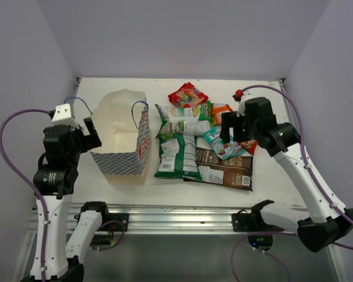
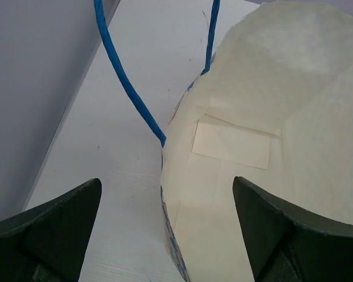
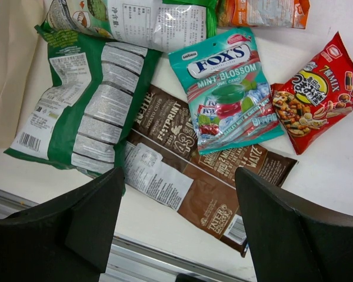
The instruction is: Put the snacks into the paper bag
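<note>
Snacks lie in an overlapping pile on the worktop, just right of the paper bag, all of those we see outside it. The bag stands upright with its mouth open, and its checked band and red emblem face the pile.

In the right wrist view we pick out a green-white chip bag lying back up, with a second chip bag beyond it. A long brown bag lies partly under the green one and under a teal mint candy pack. A red pack rests against the teal one's edge, and an orange pack sits at the top.

Our right gripper hangs over the brown bag, jaws spread wide with nothing between them. Our left gripper is also wide open and holds nothing. The bag's wall rim sits between its fingers, and a blue cord handle rises just beyond. We cannot tell whether either finger touches the paper.
</note>
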You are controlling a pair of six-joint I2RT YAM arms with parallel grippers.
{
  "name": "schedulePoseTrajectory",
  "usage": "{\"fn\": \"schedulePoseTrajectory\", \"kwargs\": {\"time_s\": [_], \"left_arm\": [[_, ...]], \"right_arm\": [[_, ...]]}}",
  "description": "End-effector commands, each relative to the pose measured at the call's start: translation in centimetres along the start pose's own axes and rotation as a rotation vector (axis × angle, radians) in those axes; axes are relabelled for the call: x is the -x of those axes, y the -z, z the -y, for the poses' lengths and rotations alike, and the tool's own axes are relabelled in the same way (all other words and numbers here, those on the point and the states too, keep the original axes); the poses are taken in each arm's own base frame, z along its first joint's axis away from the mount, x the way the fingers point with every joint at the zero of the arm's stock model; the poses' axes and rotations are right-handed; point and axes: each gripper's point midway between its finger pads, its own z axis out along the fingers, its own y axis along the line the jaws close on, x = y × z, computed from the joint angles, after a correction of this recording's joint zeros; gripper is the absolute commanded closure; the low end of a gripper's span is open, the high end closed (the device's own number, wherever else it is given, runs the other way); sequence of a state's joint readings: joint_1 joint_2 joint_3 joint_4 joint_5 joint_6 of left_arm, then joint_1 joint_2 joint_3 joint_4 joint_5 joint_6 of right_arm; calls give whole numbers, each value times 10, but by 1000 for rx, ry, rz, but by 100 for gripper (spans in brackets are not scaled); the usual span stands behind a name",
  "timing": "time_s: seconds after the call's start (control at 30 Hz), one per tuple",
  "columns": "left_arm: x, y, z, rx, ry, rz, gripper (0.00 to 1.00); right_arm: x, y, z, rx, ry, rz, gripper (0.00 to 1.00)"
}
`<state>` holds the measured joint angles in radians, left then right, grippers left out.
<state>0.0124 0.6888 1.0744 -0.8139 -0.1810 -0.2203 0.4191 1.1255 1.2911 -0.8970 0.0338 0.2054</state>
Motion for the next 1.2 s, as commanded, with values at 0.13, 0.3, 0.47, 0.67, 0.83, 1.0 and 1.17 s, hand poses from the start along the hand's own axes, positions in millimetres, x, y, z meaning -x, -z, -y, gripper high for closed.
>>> {"fn": "schedulePoseTrajectory", "kwargs": {"time_s": [0.13, 0.3, 0.47, 0.67, 0.83, 1.0, 1.17], "left_arm": [[0, -22, -2, 20, -13, 48, 20], [-1, -27, -1, 22, 0, 52, 96], [-9, -31, 3, 2, 8, 34, 100], [-17, -28, 7, -22, 28, 16, 100], [-17, -22, 10, -42, 56, 13, 100], [-19, -19, 12, -54, 62, 4, 100], [-18, -15, 12, -55, 63, 9, 100]], "right_arm": [[3, 0, -4, 17, 0, 21, 19], [-14, -10, -4, 29, 8, -20, 19], [-29, -34, -31, 170, -34, -9, 18], [-48, -76, -84, 330, -85, -43, 18], [-61, -111, -127, 369, -35, -92, 18], [-96, -161, -122, 244, -7, -185, 21], [-119, -175, -111, 196, 22, -233, 92]]}}
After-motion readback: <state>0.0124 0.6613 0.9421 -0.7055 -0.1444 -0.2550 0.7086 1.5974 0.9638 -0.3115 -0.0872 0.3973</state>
